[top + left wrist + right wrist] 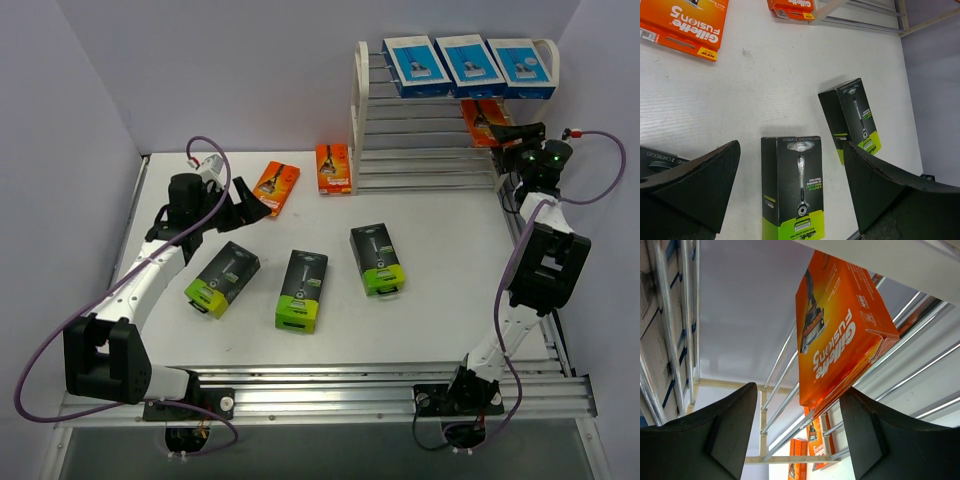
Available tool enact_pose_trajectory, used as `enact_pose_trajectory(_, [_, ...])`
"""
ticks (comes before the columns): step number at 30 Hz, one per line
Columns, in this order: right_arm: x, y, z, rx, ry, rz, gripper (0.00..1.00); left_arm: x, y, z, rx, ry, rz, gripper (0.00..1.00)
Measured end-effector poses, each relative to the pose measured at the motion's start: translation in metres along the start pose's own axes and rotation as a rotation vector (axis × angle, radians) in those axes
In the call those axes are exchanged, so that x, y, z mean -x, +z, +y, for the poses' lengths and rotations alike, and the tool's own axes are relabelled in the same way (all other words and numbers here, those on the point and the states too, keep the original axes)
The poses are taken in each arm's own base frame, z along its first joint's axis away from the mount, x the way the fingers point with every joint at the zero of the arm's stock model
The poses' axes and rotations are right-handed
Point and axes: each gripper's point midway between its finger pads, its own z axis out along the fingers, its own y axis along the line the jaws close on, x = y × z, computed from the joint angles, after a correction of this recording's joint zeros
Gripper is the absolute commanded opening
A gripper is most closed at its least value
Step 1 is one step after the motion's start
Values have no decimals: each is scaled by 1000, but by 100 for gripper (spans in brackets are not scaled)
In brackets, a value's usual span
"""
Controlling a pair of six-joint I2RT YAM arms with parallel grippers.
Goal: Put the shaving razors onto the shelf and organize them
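The shelf [357, 110] stands at the back right with three blue-and-white razor packs [470, 62] on its top tier. One orange pack [482, 118] leans on the tier below at the right end. My right gripper [515, 133] is open just beside it. In the right wrist view this orange pack [840, 330] rests on the rods [780, 365] close to the right finger, apart from the left one. Two orange packs [277, 186] [333, 168] and three black-and-green packs [222, 277] [302, 290] [377, 258] lie on the table. My left gripper [247, 205] hovers open and empty.
White walls close in the table on the left, back and right. A metal rail [400, 385] runs along the near edge by the arm bases. In the left wrist view a black pack [792, 190] lies far below the open fingers [700, 185].
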Motion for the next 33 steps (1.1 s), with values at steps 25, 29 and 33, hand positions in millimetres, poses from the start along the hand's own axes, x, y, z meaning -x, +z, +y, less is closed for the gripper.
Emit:
enact_pose_trajectory(25, [5, 3, 10, 58, 11, -25, 62, -4, 3, 0, -4, -2, 16, 92])
enact_pose_trajectory(29, [3, 7, 1, 51, 15, -22, 63, -4, 3, 0, -4, -2, 16, 92])
enact_pose_trajectory(33, [1, 11, -9, 37, 21, -20, 63, -5, 4, 1, -2, -3, 19, 92])
